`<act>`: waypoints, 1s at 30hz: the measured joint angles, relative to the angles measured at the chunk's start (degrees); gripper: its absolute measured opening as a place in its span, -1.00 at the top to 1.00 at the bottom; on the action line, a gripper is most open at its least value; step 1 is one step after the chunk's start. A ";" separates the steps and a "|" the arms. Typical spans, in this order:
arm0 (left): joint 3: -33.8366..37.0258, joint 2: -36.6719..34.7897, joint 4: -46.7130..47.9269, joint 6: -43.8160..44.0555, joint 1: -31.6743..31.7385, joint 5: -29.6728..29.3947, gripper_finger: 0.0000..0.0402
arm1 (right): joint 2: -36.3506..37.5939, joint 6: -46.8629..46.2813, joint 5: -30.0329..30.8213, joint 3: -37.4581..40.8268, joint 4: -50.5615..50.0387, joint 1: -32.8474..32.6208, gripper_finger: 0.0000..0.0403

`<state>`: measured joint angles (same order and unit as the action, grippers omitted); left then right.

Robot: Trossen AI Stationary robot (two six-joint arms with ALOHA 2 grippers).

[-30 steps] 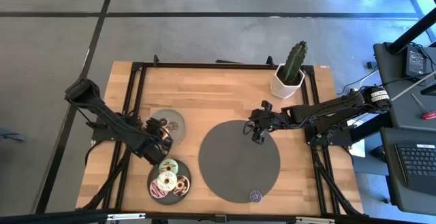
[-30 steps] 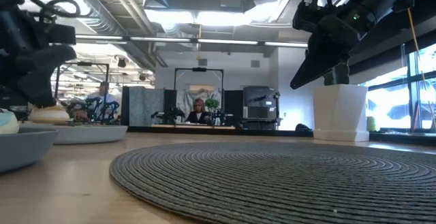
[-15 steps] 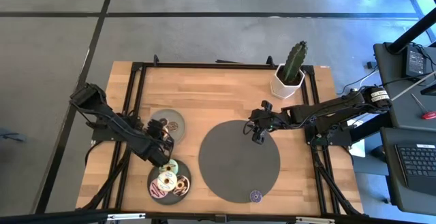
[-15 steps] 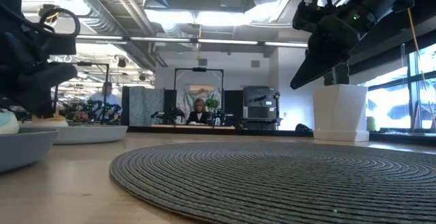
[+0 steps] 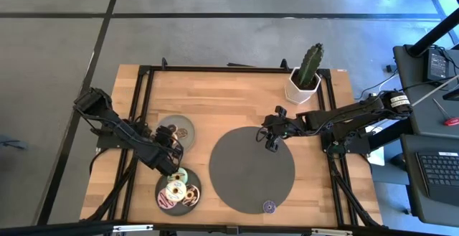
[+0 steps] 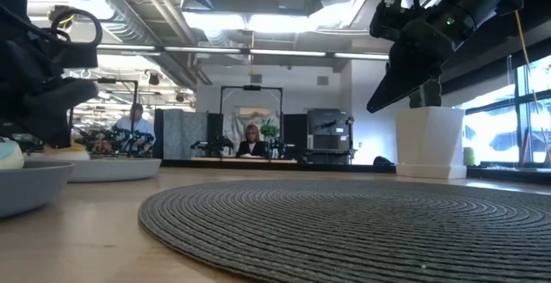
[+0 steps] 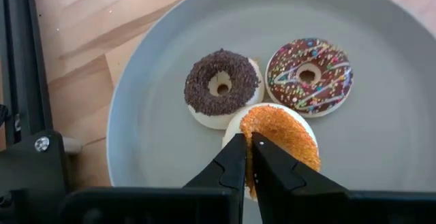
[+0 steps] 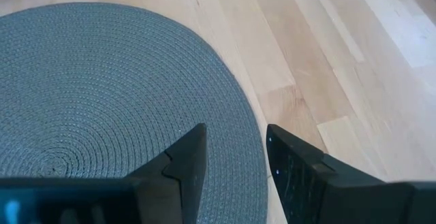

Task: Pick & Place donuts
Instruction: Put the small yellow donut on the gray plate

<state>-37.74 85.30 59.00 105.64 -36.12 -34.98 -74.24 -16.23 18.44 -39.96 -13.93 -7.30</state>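
- Centrally, large dark woven mat [image 5: 252, 169], purple donut [image 5: 269, 206] near its front edge.
- Right gripper [image 8: 231, 159] above mat's rim, fingers apart, empty.
- Left gripper [image 7: 248, 157] over grey plate [image 7: 136, 129], fingers pressed together on orange donut [image 7: 286, 134], beside chocolate donut [image 7: 221, 86] and sprinkled donut [image 7: 308, 76].

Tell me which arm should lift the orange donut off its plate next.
Left. The left gripper is already closed over the orange donut on the grey plate. The right gripper hangs open over the far edge of the dark round mat.
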 joint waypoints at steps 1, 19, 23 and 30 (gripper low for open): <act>0.00 0.00 0.00 0.09 0.00 -0.37 0.91 | 0.00 0.00 0.00 -0.01 0.00 -0.01 0.23; -0.02 0.00 0.00 0.14 1.12 -0.12 0.91 | 0.00 -0.19 -0.02 -0.01 0.00 0.00 0.23; -0.02 0.00 0.07 -0.28 2.04 0.27 0.86 | 0.00 -0.19 -0.02 0.00 0.00 0.01 0.23; -0.02 0.00 0.13 -1.37 2.62 3.04 0.62 | 0.00 -0.18 -0.02 -0.01 -0.04 0.01 0.23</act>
<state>-37.76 85.30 59.13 104.27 -33.50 -31.93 -74.24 -16.41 18.41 -39.97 -13.97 -7.29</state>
